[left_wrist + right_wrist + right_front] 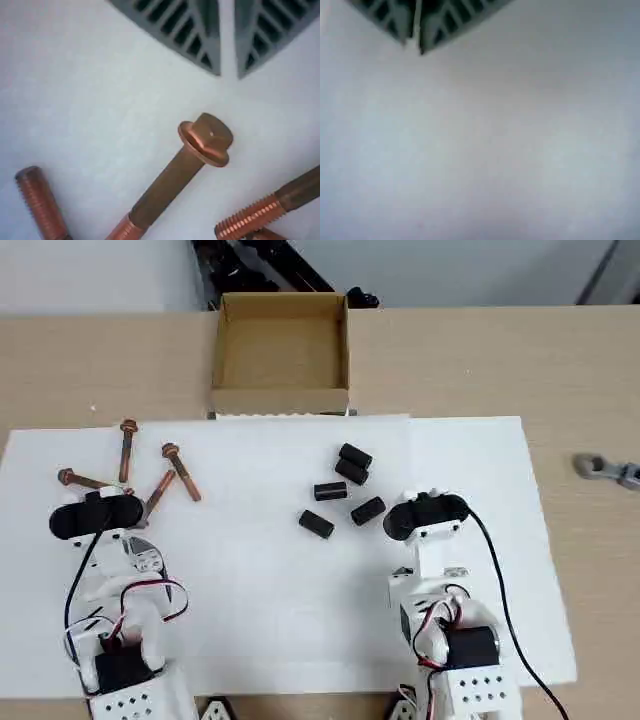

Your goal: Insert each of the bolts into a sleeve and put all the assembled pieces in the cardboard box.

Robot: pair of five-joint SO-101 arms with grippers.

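Note:
Several copper bolts lie at the left of the white sheet, among them one (127,450) pointing away and one (182,471) slanted. Several black sleeves (330,491) are scattered mid-sheet, none with a bolt in it. The cardboard box (225,350) stands beyond the sheet with nothing inside. My left arm (95,515) hangs over the near end of the bolts. Its gripper (228,75) is shut on nothing, just short of a hex-headed bolt (205,140), and two more bolt shafts (37,200) (270,205) lie nearby. My right arm (425,515) sits beside the sleeves, with its gripper (413,46) shut over bare sheet.
The white sheet (260,590) covers the middle of the wooden table. A metal wrench (605,468) lies on the wood at the far right. Dark equipment stands behind the box at the table's back edge.

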